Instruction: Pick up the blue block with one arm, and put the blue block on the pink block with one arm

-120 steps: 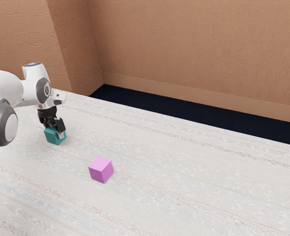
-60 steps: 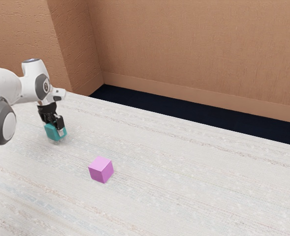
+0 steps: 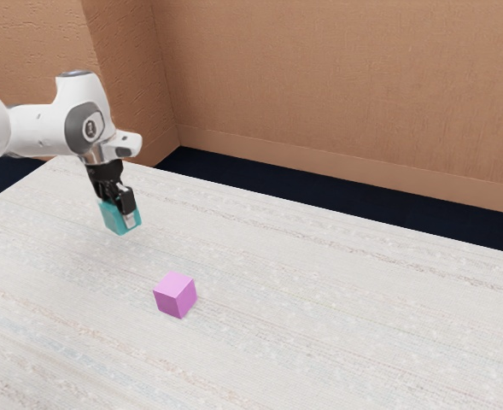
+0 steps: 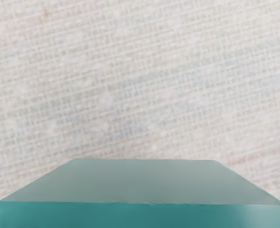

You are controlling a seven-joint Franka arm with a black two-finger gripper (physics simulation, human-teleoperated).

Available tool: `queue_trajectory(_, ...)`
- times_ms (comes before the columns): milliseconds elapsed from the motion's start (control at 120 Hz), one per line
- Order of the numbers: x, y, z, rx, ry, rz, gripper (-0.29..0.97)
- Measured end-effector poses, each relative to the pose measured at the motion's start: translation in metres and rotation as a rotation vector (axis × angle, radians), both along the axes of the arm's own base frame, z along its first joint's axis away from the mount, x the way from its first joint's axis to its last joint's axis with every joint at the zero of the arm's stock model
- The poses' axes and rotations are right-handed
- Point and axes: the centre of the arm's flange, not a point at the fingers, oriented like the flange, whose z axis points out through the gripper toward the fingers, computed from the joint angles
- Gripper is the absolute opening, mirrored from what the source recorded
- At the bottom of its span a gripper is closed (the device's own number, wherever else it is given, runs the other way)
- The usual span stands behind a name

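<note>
Blue block [image 3: 119, 219] aloft; its target lies lower right of it.
Your jaws are clenched on the blue block at the frame's upper left, clear of the tabletop [image 3: 345, 325]; the pink block [image 3: 175, 295] sits lower, left of centre, apart, so you'd carry down and rightward.

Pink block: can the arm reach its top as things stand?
Probably yes. The tool, shut on the blue block, hangs above the table to the exterior view's left of the pink block, and nothing stands between them.
</note>
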Motion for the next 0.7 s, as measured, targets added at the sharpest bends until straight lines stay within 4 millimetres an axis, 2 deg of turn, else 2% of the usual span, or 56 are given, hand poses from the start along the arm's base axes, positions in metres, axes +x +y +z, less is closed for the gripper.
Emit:
queue_trajectory(100,-0.011,-0.034,0.001,0.015,0.010,-0.002,0.39)
queue_trajectory(158,-0.013,-0.047,0.003,0.025,0.008,0.010,0.39)
queue_trajectory(283,-0.015,-0.069,0.004,0.038,0.008,0.063,0.39)
queue_trajectory(358,-0.025,-0.083,0.005,0.042,0.012,0.093,0.41)
queue_trajectory(425,-0.032,-0.095,0.001,0.044,0.015,0.116,0.37)
queue_trajectory(700,-0.032,-0.139,-0.013,0.051,-0.001,0.176,0.37)
